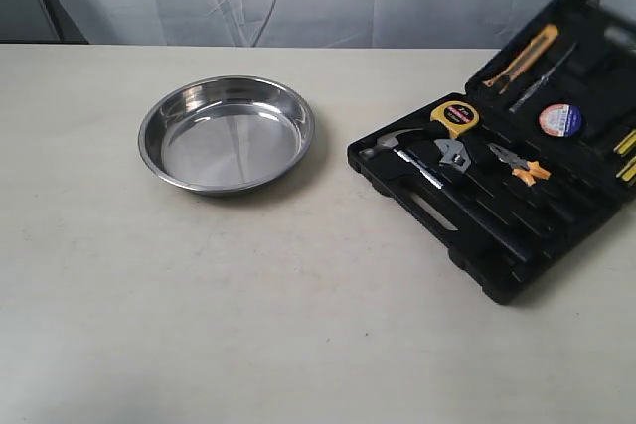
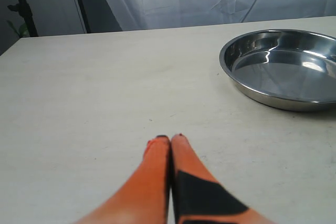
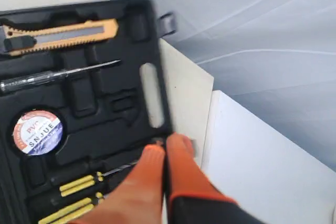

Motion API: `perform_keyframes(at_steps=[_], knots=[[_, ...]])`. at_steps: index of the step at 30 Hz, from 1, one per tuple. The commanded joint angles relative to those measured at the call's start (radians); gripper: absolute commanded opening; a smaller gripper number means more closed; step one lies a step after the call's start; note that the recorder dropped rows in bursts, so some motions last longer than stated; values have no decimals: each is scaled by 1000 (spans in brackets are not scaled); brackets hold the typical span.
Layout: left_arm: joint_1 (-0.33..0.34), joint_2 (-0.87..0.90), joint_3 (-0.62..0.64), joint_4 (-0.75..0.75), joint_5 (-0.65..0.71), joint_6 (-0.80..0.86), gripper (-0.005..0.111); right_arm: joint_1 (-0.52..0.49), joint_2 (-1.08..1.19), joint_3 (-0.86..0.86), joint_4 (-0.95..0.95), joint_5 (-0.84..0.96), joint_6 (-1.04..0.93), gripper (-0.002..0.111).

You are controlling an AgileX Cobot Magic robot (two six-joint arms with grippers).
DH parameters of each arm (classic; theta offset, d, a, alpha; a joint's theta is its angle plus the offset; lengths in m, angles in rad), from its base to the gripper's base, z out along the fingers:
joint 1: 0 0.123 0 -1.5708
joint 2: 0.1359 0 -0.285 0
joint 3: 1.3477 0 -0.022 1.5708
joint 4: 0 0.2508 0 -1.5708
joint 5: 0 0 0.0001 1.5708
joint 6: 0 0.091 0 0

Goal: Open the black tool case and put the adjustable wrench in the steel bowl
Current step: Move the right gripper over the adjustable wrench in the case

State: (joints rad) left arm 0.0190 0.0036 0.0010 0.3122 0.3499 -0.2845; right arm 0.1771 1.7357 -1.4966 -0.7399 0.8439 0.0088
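The black tool case (image 1: 497, 245) lies open at the right of the table, its lid (image 1: 586, 76) tilted back. In its base rests the adjustable wrench (image 1: 453, 156), silver head up, between a hammer (image 1: 397, 151) and orange-handled pliers (image 1: 522, 166). The empty steel bowl (image 1: 227, 141) stands left of the case. Only my right gripper shows in the exterior view. My left gripper (image 2: 170, 139) is shut and empty over bare table, the bowl (image 2: 286, 69) a short way off. My right gripper (image 3: 165, 142) is shut, its tips at the rim of the lid (image 3: 105, 108) by the handle slot.
The lid holds a yellow utility knife (image 3: 58, 36), a thin screwdriver (image 3: 52, 80), a tape roll (image 3: 38, 132) and yellow-handled drivers (image 3: 79, 184). A yellow tape measure (image 1: 455, 116) sits above the wrench. A white curtain hangs behind the table's far edge.
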Motion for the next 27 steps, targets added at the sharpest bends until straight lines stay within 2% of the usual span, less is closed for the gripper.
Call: perform_keyframes(at_steps=[1,2,3,5,8,11,14,16,19,22,27], knots=[[-2,-4,-1,3,-11,-1,0,-2,-34,-6,202,-8,121,-1],[-2,-4,-1,3,-11,-1,0,-2,-36,-6,407,-4,37,-1],[-2,-4,-1,3,-11,-1,0,-2,-24,-6,649,23,-159,-1],[-2,-4,-1,3,-11,-1,0,16,23,10,956,72,-423,-1],[-2,-4,-1,3,-11,-1,0,76,131,17,894,129,-430,2],[-2,-4,-1,3,-11,-1,0,103,192,17,877,54,-410,19],[-2,-4,-1,3,-11,-1,0,116,226,17,933,-5,-381,28],[-2,-4,-1,3,-11,-1,0,138,247,17,923,41,-418,21],[-2,-4,-1,3,-11,-1,0,151,275,17,859,202,-390,-1],[-2,-4,-1,3,-11,-1,0,137,251,77,841,243,-222,-1],[-2,-4,-1,3,-11,-1,0,137,80,335,875,87,-189,-1]])
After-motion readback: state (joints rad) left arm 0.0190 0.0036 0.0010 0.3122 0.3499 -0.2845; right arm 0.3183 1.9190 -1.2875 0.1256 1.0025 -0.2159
